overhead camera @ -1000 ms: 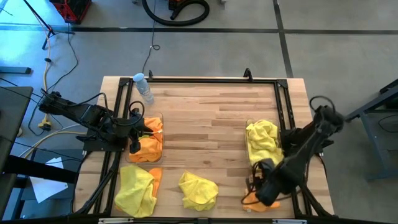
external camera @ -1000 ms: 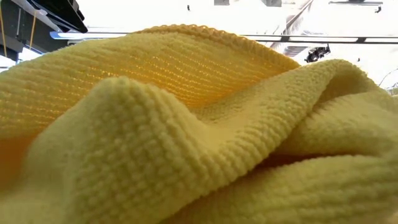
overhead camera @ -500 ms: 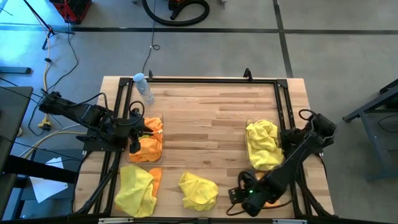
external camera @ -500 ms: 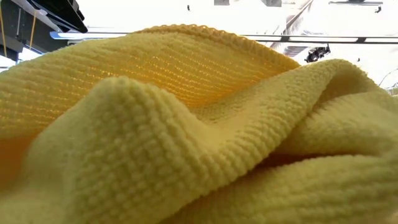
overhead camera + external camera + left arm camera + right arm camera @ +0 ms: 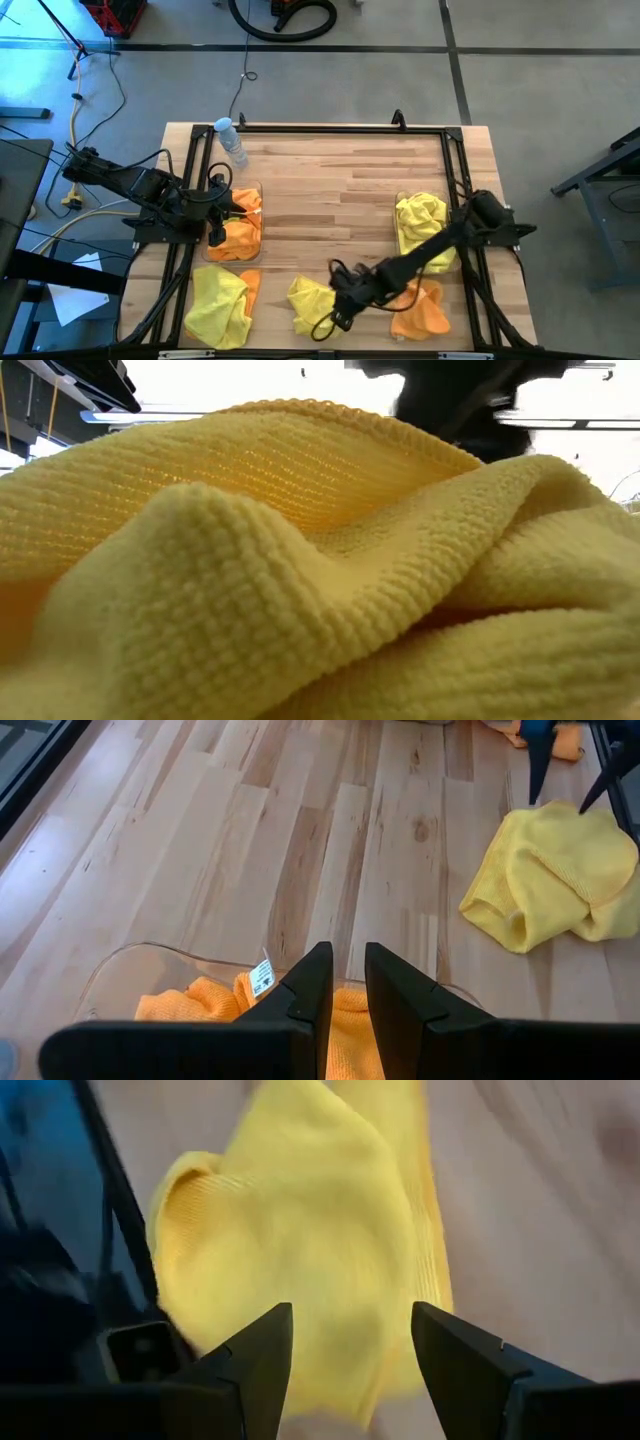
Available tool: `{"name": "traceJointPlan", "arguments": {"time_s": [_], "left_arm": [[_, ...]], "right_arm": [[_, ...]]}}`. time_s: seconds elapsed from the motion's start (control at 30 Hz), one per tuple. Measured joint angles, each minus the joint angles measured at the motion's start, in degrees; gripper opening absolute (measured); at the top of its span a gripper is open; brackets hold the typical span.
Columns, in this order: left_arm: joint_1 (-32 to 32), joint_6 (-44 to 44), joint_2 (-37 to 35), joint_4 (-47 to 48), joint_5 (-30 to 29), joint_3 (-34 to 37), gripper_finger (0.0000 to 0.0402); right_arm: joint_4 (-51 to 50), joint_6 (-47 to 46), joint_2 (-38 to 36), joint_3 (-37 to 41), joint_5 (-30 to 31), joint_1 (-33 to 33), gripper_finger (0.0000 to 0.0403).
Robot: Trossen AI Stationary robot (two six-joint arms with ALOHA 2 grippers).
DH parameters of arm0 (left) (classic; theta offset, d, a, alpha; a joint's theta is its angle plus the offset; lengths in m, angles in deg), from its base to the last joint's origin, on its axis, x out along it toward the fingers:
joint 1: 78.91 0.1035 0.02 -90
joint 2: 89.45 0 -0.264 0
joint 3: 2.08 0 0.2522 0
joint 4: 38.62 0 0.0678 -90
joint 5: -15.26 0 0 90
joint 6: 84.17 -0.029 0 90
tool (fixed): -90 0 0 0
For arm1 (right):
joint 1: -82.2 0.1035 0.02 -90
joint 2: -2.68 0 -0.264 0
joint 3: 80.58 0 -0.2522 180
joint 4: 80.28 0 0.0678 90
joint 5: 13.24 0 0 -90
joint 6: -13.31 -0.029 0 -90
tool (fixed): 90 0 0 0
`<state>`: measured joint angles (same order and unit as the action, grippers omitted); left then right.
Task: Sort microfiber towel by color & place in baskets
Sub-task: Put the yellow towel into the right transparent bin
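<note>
Right tool [image 5: 335, 312] swung over to middle yellow towel [image 5: 312, 300], fingers spread.

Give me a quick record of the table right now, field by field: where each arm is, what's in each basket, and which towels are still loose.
left gripper: over the left basket, empty
left basket: orange towels
right gripper: open, at the loose yellow towel
right basket: yellow towels
loose, front left: yellow towel on an orange one
loose, front right: orange towel
extra: water bottle
</note>
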<state>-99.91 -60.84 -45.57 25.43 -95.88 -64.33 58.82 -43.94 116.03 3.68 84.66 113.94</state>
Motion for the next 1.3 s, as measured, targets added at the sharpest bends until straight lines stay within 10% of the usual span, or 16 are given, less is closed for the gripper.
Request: {"name": "traceJointPlan", "arguments": {"time_s": [0.5, 0.73, 1.3], "left_arm": [[0.0, 0.04, 0.0, 0.0, 4.25, 0.0, 0.0048], [-0.07, 0.02, 0.0, 0.05, 4.3, 0.0, 0.0048], [-0.02, 0.01, -0.02, -0.31, 4.22, 0.0, 0.0048]], "right_arm": [[-8.21, 31.68, 14.65, -12.84, -4.72, -3.28, 0.016], [-25.6, 27.65, 15.61, -20.4, -4.93, -2.49, 0.0014], [-43.67, 6.68, -8.82, -15.89, 19.02, 3.55, 0.0004]]}}
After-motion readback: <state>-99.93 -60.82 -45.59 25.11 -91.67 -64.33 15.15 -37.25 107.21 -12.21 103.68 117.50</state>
